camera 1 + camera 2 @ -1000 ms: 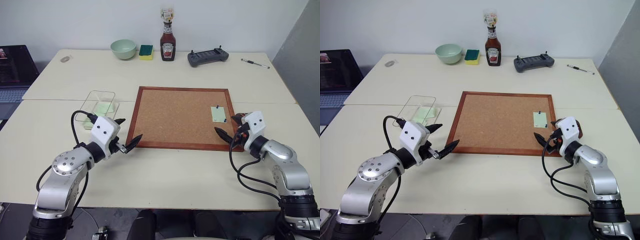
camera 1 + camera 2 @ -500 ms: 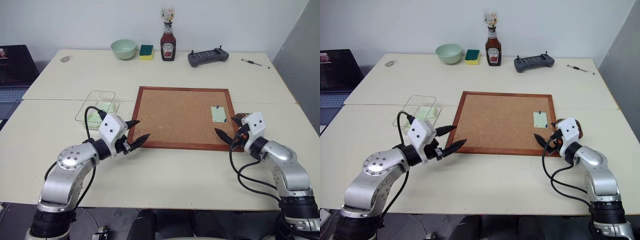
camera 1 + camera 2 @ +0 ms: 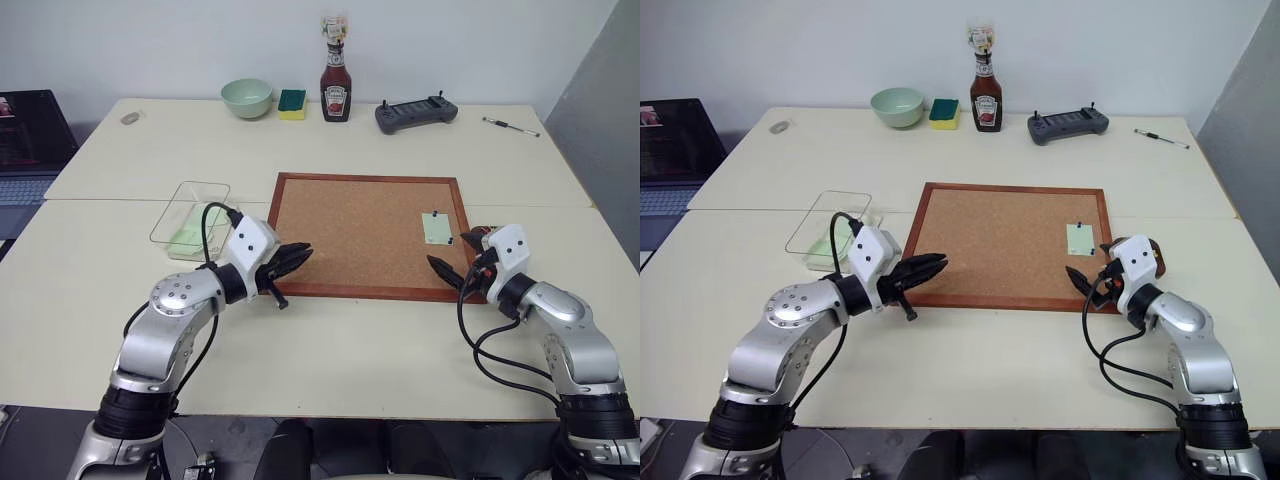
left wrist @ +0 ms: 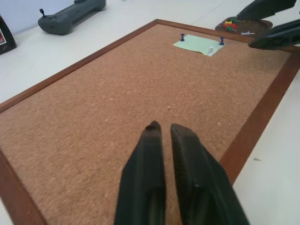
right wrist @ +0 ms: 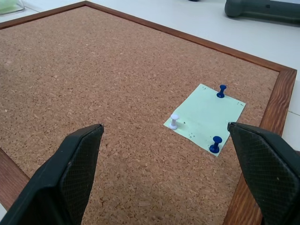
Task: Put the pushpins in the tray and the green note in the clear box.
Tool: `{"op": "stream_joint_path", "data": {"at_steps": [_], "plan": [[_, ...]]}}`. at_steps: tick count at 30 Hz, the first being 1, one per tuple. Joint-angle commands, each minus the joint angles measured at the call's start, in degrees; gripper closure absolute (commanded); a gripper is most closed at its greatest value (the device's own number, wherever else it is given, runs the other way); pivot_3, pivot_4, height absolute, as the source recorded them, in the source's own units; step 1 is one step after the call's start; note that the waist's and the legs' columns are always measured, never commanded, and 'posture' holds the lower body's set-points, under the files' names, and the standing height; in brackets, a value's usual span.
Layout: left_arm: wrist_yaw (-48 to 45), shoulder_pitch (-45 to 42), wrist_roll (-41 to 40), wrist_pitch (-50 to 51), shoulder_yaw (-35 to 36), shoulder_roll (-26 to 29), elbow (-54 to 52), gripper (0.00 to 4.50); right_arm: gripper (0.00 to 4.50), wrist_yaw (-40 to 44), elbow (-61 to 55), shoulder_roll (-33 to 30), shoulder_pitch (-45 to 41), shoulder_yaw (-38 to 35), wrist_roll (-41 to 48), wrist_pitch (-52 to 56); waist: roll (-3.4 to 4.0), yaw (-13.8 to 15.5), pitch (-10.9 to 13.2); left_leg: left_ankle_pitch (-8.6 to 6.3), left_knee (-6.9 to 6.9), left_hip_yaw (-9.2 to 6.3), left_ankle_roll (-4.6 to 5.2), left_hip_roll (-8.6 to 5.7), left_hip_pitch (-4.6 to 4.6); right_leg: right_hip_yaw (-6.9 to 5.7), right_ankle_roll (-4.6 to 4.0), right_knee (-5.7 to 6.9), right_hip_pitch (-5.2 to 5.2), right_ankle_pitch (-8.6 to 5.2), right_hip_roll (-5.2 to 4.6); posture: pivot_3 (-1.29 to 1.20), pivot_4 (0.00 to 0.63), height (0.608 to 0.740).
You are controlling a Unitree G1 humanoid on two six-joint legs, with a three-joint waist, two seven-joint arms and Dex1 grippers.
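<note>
Now, nearer arm: right pincer [image 5: 168, 173], jaws wide, empty, facing the green note [image 5: 205, 117] just ahead.
Pins: pushpins [image 5: 221, 90] at three of note's corners.
Left pincer [image 4: 163, 133]: shut, empty, well apart.

"HEINZ" is readable on the ketchup bottle's [image 3: 336, 91] label.

The left gripper [image 3: 298, 256] has swung rightward in the head views, from beside the clear box [image 3: 192, 218] to over the lower-left corner of the corkboard [image 3: 360, 232]. Its fingers [image 4: 150, 168], spread wide a second ago, are now pressed together, apparently gripping nothing.
</note>
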Motion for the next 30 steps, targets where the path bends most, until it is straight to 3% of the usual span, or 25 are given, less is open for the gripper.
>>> {"op": "stream_joint_path", "data": {"at_steps": [1,19,30], "plan": [[-0.84,-3.22,0.66,-2.39,-1.68,-1.74,2.11,4.43,0.00,0.11,-2.18,-0.17,-0.80,-0.76,0.76,-0.61,0.00,0.01,0.00,0.00,0.00,0.00,0.00,-0.01,-0.01,0.00,0.00,0.00,0.00,0.00,0.00,0.00,0.150,0.740],[-1.63,-15.51,8.79,-12.85,-8.39,-12.79,31.39,4.43,0.00,-1.35,-3.51,0.31,-2.44,-1.42,3.19,3.67,0.00,-0.07,0.00,0.01,0.11,-0.03,0.00,-0.09,-0.06,-0.02,0.05,0.03,-0.03,0.03,-0.04,0.00,0.150,0.740],[-3.04,-14.79,10.60,-15.75,-9.01,-15.01,36.03,4.43,0.00,-3.16,13.36,1.74,-17.46,2.31,-1.48,4.51,-0.01,-0.40,-0.02,0.02,0.15,-0.04,-0.01,-0.12,-0.09,-0.01,0.09,0.07,-0.08,0.05,-0.07,0.00,0.150,0.740]]}}
